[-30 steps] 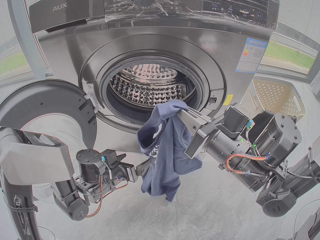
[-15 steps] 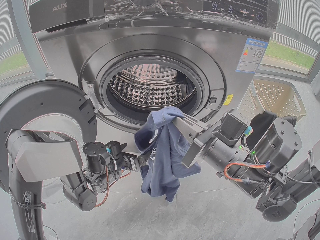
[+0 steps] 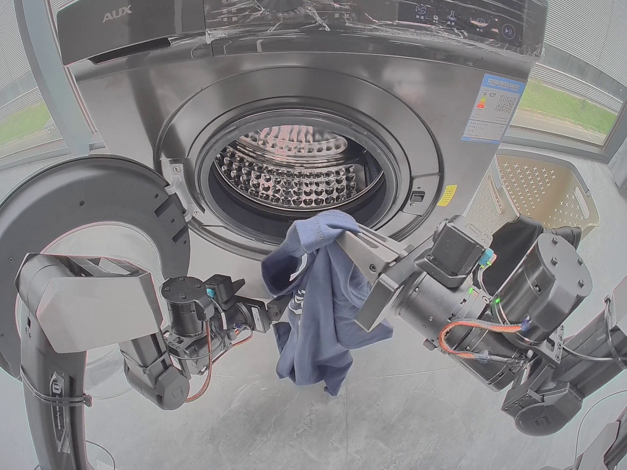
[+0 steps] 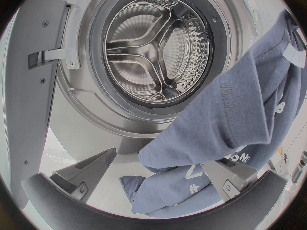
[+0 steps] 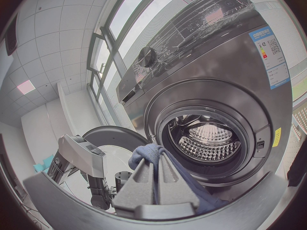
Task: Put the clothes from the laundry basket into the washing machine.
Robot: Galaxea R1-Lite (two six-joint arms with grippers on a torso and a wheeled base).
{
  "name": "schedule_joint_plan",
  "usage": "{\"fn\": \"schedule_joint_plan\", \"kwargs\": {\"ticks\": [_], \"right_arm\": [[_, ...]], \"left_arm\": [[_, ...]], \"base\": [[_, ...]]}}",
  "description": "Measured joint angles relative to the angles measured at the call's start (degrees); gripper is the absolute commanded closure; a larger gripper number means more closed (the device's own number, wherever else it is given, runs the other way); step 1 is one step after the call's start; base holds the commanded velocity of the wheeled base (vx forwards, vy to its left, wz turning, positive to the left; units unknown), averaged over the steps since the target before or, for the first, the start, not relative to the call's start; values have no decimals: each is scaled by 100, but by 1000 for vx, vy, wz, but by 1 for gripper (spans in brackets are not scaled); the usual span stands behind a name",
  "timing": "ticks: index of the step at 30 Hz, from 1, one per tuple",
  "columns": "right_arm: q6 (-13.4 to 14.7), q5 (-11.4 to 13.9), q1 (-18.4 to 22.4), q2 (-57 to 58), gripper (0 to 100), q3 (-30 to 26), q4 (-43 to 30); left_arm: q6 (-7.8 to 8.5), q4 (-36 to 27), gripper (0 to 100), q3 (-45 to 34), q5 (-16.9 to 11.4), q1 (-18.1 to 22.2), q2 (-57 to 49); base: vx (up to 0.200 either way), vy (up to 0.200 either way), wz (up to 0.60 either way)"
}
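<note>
Hanging from the right end effector [image 3: 344,233], the blue garment [image 3: 320,321] sits just in front of the washing machine [image 3: 418,99], level with the lower rim of the drum [image 3: 294,171] mouth and slightly below it. The right end effector is clenched on the garment's upper fold, and the right wrist view confirms that its two fingers are pressed together with cloth pinched between them. From that pinch point the drum lies ahead and slightly upward, roughly along the line the fingers point. The mouth is unobstructed, with the door [image 3: 85,197] swung fully aside to the robot's left. The garment's long axis runs vertically: its bulk drapes down from the grasp towards the floor [image 3: 405,412], well below the rim. The left end effector [image 3: 279,308] is low, touching the garment's left edge at about mid-height, with its fingers spread apart and released. In the left wrist view cloth lies across the gap between them, but nothing is gripped. The laundry basket [image 3: 542,190] stands beside the machine on the robot's right, behind the right arm. Judgement: the right arm is nearer the mouth and carries the load. Insertion calls for a forward, upward advance. The trailing tail risks snagging on the rim unless lifted, a job the left end effector is placed for.
</note>
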State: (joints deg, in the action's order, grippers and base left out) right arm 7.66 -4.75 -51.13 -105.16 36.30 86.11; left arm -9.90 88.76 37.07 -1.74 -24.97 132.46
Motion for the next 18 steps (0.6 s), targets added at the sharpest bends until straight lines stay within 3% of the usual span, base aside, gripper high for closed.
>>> {"fn": "schedule_joint_plan", "kwargs": {"ticks": [18], "right_arm": [[0, -17, -94, -82, 100, 5, 7]], "left_arm": [[22, -2, 0, 573, -162, -254, 244]], "base": [[0, 0, 0]]}}
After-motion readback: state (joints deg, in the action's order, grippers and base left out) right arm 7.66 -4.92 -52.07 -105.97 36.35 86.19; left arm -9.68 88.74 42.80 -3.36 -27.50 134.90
